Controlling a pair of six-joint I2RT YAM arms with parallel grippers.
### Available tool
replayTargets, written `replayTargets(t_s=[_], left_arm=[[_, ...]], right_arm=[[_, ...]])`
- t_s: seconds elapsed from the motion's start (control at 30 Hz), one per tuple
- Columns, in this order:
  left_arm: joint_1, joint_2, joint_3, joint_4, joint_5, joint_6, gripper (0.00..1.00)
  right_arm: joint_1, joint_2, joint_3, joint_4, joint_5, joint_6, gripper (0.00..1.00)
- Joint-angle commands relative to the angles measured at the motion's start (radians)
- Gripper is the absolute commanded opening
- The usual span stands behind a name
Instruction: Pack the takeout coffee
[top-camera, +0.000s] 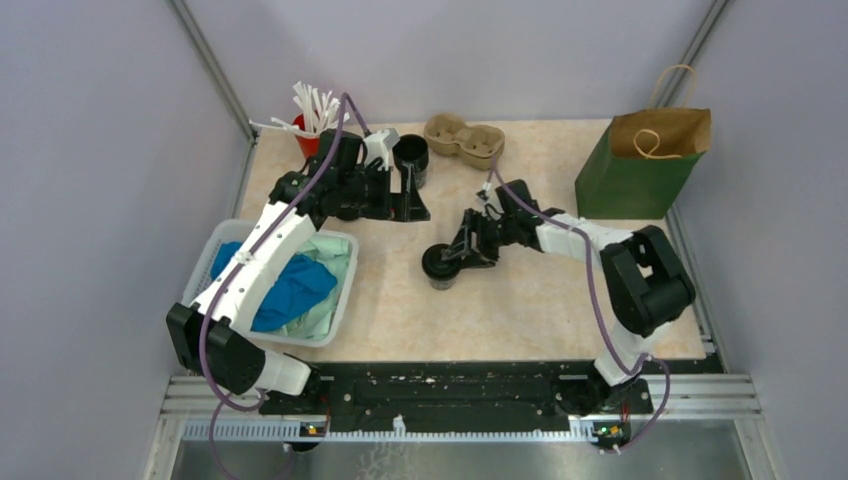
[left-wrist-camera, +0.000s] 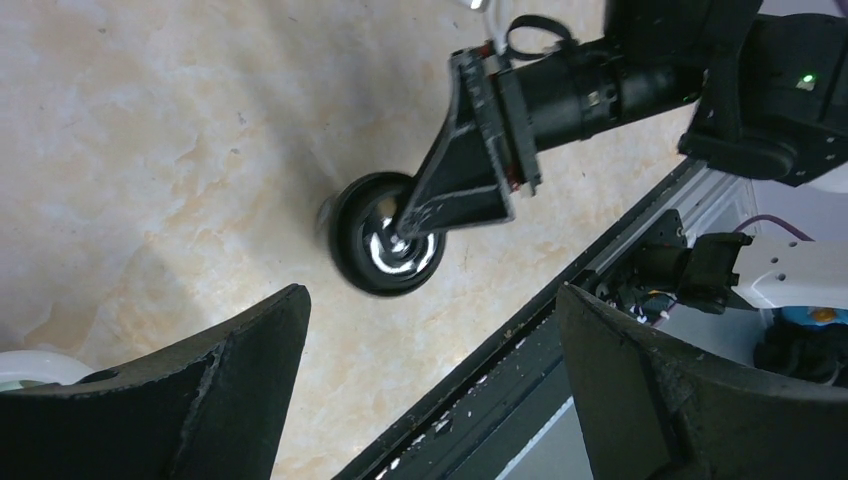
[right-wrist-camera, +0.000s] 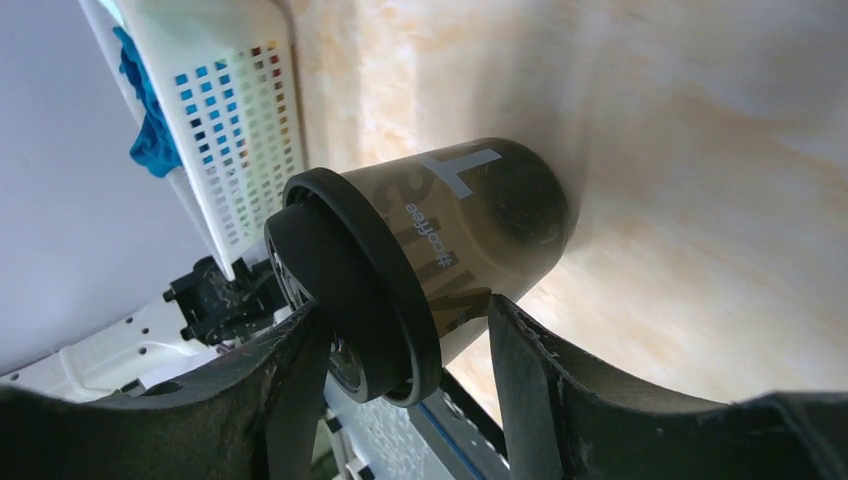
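The takeout coffee (top-camera: 438, 264), a small black cup with a black lid, stands at the middle of the table. My right gripper (top-camera: 458, 252) is shut on it at the lid. In the right wrist view one finger lies across the lid (right-wrist-camera: 350, 280) and the other presses the cup wall (right-wrist-camera: 470, 210) just below the rim, with my right gripper (right-wrist-camera: 400, 340) around the lid edge. My left gripper (top-camera: 412, 203) is open and empty at the back, beside a second black cup (top-camera: 411, 158). The left wrist view shows the coffee (left-wrist-camera: 385, 250) from above, beyond my open left gripper (left-wrist-camera: 432, 300).
A red cup of white sticks (top-camera: 312, 125) and a brown pulp cup tray (top-camera: 463, 138) stand at the back. A green paper bag (top-camera: 640, 165) stands open at the back right. A white basket (top-camera: 215, 262) of blue and green cloths sits at the left, also seen in the right wrist view (right-wrist-camera: 230, 120).
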Motion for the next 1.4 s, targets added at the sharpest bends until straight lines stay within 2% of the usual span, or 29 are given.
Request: replayTargets(t_s=[0.0, 0.17, 0.33, 0.57, 0.73, 0.9, 1.1, 1.27, 1.37], left_arm=[[0.003, -0.030, 0.049, 0.012, -0.020, 0.007, 0.98], [0.006, -0.080, 0.069, -0.012, -0.098, 0.025, 0.98], [0.011, -0.128, 0.071, -0.015, -0.194, 0.032, 0.98], [0.012, -0.198, 0.077, 0.022, -0.286, 0.074, 0.98], [0.012, -0.201, 0.062, 0.076, -0.276, 0.069, 0.98], [0.012, -0.195, 0.061, 0.083, -0.309, 0.086, 0.98], [0.013, -0.201, 0.040, 0.103, -0.345, 0.115, 0.99], [0.014, -0.128, 0.091, 0.096, -0.349, 0.171, 0.98], [0.015, -0.075, 0.148, 0.065, -0.372, 0.219, 0.98]], right_arm=[[0.130, 0.151, 0.134, -0.010, 0.112, 0.018, 0.56], [0.210, 0.268, 0.262, 0.030, 0.166, 0.092, 0.57], [0.237, 0.308, 0.357, -0.015, 0.122, 0.057, 0.62], [0.245, 0.215, 0.435, -0.097, 0.129, 0.051, 0.77], [0.239, 0.135, 0.564, -0.314, 0.175, -0.048, 0.84], [0.142, 0.040, 0.587, -0.454, 0.294, -0.142, 0.83], [-0.049, 0.008, 0.639, -0.467, 0.685, -0.193, 0.78], [-0.127, 0.108, 0.710, -0.296, 0.871, -0.177, 0.78], [-0.162, 0.228, 0.812, -0.216, 0.840, -0.185, 0.72]])
